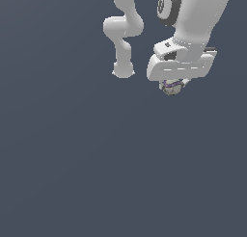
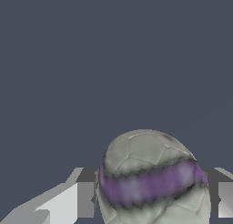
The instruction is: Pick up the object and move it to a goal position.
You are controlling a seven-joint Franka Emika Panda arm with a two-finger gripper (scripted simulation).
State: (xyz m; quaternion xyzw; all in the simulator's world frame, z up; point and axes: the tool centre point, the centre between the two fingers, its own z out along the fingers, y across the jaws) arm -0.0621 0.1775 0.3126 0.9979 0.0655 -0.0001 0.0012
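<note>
The object is a small beige-grey ball with a purple band. It sits right under my white gripper, mostly visible below the hand in the exterior view. In the wrist view the ball fills the space between my two fingers, one finger on each side and touching it. The gripper is shut on the ball. The ball appears held above the flat grey-blue ground.
The arm's base and lower links stand behind the gripper, toward the exterior view's left of it. Plain grey-blue ground spreads all around.
</note>
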